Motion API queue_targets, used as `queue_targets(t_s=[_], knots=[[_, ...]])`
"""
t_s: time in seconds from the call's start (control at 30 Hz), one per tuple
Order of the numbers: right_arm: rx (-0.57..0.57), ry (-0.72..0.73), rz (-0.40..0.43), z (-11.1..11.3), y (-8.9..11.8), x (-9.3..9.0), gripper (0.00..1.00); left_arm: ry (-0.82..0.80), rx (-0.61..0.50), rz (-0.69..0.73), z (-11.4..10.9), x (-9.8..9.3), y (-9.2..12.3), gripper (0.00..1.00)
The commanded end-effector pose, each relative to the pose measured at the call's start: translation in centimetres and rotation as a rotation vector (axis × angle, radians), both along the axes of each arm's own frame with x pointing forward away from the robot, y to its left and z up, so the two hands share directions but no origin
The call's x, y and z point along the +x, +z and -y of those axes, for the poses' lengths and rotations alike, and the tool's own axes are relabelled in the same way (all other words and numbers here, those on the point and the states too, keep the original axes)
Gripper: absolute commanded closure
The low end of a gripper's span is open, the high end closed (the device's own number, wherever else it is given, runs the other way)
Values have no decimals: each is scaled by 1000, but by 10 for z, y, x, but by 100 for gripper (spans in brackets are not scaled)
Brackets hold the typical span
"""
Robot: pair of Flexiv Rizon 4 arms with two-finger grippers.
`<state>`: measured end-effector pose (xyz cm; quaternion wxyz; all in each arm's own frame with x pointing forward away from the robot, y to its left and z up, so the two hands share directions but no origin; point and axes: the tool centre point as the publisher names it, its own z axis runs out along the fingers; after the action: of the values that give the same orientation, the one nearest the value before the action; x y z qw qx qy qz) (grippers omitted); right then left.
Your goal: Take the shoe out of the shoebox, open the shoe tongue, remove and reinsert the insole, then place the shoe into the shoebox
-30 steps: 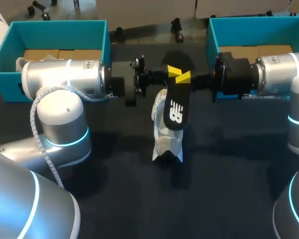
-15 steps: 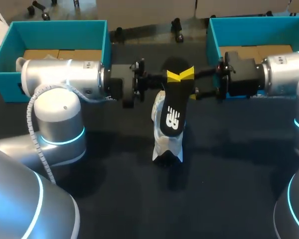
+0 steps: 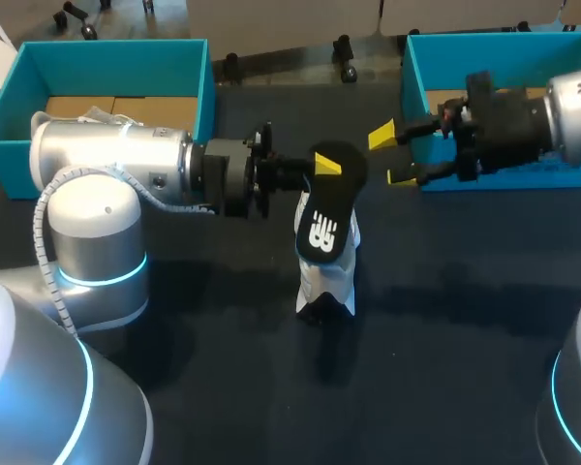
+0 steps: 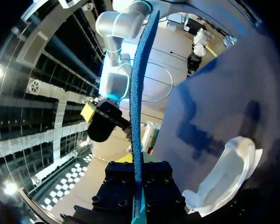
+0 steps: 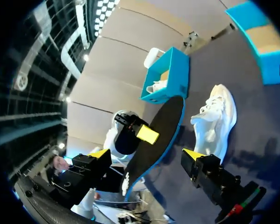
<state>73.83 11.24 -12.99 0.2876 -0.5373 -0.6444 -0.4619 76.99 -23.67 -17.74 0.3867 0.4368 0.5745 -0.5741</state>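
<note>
Holds insole (image 3: 326, 208) pinched in left gripper (image 3: 321, 166) above shoe (image 3: 326, 278), right gripper (image 3: 391, 156) spread wide; calls next for sliding it back inside.

Dark table (image 3: 426, 378), apparently cloth-covered.

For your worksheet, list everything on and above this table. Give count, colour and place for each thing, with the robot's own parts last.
shoes: two, white, one mid-table, below the insole, one in the left shoebox.
insole: one, black with a blue edge, held above the shoe.
shoeboxes: two, teal, at the table's far side, one left, one right.
table: one, dark.
left pincer: one, yellow-tipped, shut on the insole.
right pincer: one, yellow-tipped, open, beside the right shoebox, clear of the insole.
</note>
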Motion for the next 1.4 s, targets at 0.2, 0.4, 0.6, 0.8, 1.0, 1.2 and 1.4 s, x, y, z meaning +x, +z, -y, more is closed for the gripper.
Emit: queue_targets(t_s=[0.2, 0.4, 0.6, 0.8, 1.0, 1.2, 1.4], knots=[[-283, 62, 152, 14, 15, -2, 0, -10, 10, -96, -13, -15, -4, 100], [-405, 92, 202, 16, 16, -1, 0, -22, -5, -147, -16, -23, -7, 100], [-415, 91, 195, 17, 15, 0, 0, -41, -12, -134, -17, -27, -11, 100], [-415, 91, 195, 17, 15, 0, 0, -41, -12, -134, -17, -27, -11, 100], [-415, 91, 195, 17, 15, 0, 0, -41, -12, -134, -17, -27, -11, 100], [-415, 91, 195, 17, 15, 0, 0, -41, -12, -134, -17, -27, -11, 100], [-399, 151, 293, 24, 9, -2, 0, -58, -1, -161, -13, -31, -8, 100]])
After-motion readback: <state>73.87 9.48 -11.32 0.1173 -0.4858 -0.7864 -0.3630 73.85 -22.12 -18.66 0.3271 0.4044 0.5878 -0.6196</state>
